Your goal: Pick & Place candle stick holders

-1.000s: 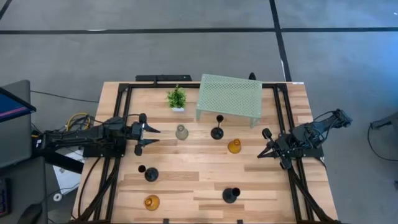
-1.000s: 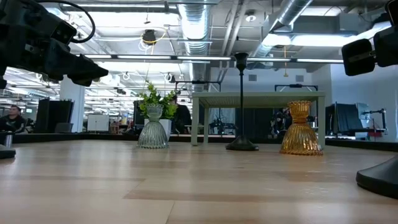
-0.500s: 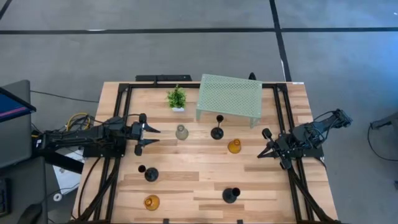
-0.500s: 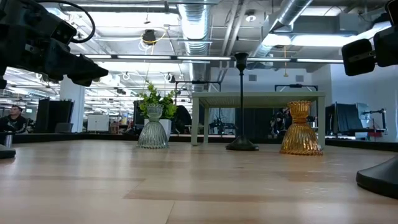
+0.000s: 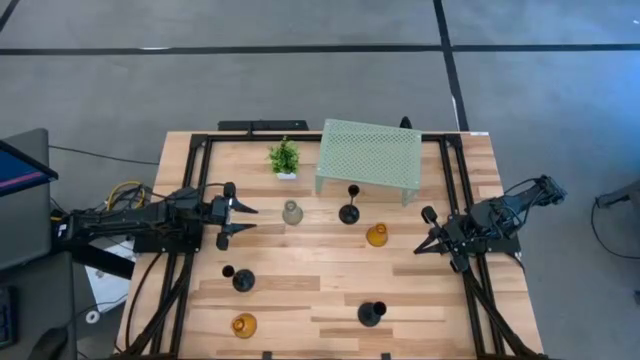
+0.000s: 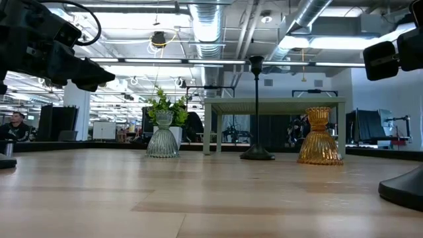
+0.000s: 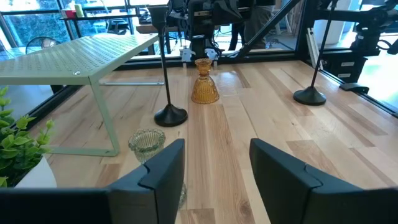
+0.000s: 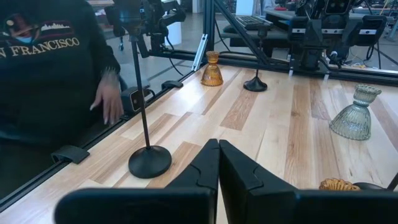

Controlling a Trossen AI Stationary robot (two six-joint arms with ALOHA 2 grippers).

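Spread left claw (image 5: 238,220) faces the clear-grey glass holder (image 5: 292,213), likely heavy, slick and breakable, best pinched at its narrow neck; right claw (image 5: 428,233) is pressed together.

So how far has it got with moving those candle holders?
Nothing looks done: all six holders stand loose on the table, like the clear-grey glass holder and the amber one. Nothing is in hand; the left claw is open beside the clear-grey one, the right claw shut and empty. All six remain.
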